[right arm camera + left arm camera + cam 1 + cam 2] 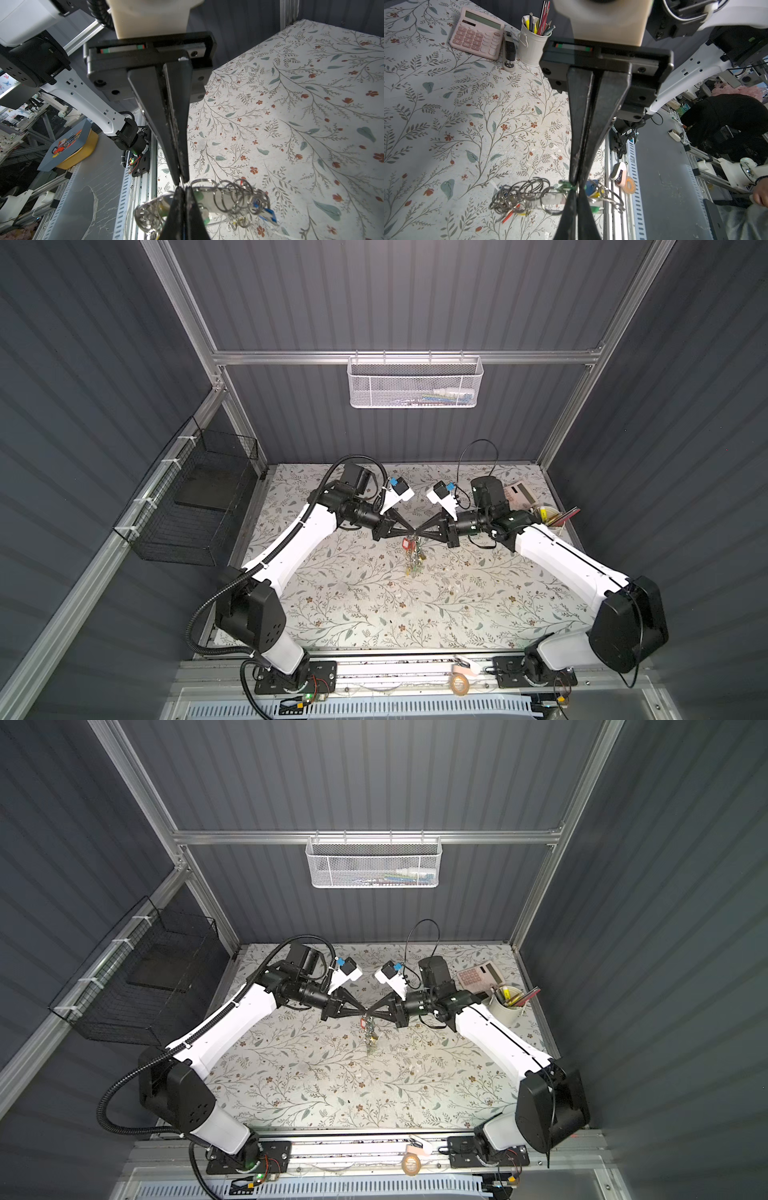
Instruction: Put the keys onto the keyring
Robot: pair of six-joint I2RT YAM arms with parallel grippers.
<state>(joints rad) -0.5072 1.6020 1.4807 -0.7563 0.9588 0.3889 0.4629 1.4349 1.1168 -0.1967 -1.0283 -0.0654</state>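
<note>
Keyring (414,553): hung at centre from the left gripper (576,181) and right gripper (180,180), tips touching, both pinched fully shut at its wire. Keys (565,185), green-tagged, sat right at the pinch; two opposed grips probably steadied the loop for threading.

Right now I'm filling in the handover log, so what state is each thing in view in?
left gripper: shut on the keyring
right gripper: shut on the keyring
keyring: hanging from both grippers
keys: green tag in the hanging bunch; threaded or not, cannot tell
pencil cup: upright, holding pens
stapler: closed, lying flat
calculator: lying flat, display blank
</note>
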